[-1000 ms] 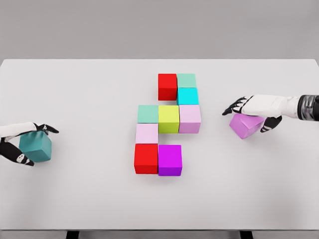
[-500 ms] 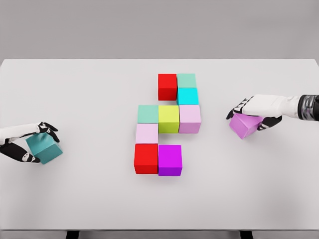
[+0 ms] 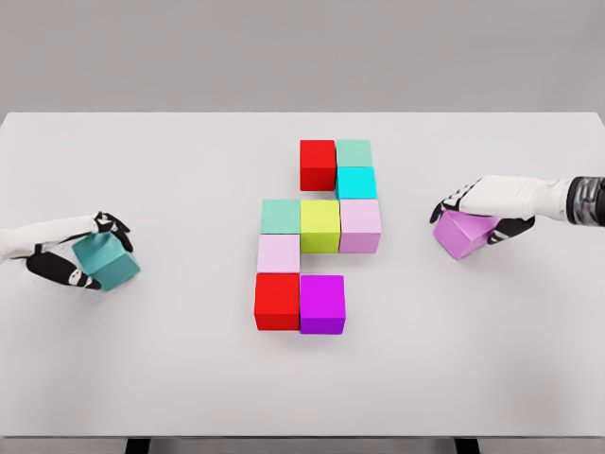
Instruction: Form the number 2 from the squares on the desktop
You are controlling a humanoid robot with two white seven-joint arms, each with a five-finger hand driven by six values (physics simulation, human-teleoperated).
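Several coloured cubes form a partial figure at the table's middle: a red cube [image 3: 318, 164] and a mint cube [image 3: 354, 152] on top, cyan [image 3: 356, 182] below, then a mint, yellow [image 3: 320, 225] and pale pink row, a pale pink cube [image 3: 278, 253], and a red [image 3: 277, 301] and magenta [image 3: 322, 303] pair at the bottom. My left hand [image 3: 87, 256] is shut on a teal cube [image 3: 105, 262], held tilted at the far left. At the right, my right hand [image 3: 477, 216] is shut on a violet cube [image 3: 463, 235], also tilted.
The white table [image 3: 189, 378] spans the view, with its front edge near the bottom and a grey wall behind. Bare tabletop lies between each hand and the central cubes.
My left hand has carried the teal cube to the right and slightly up, turning it. The right hand has closed tighter over the violet cube, which barely shifted.
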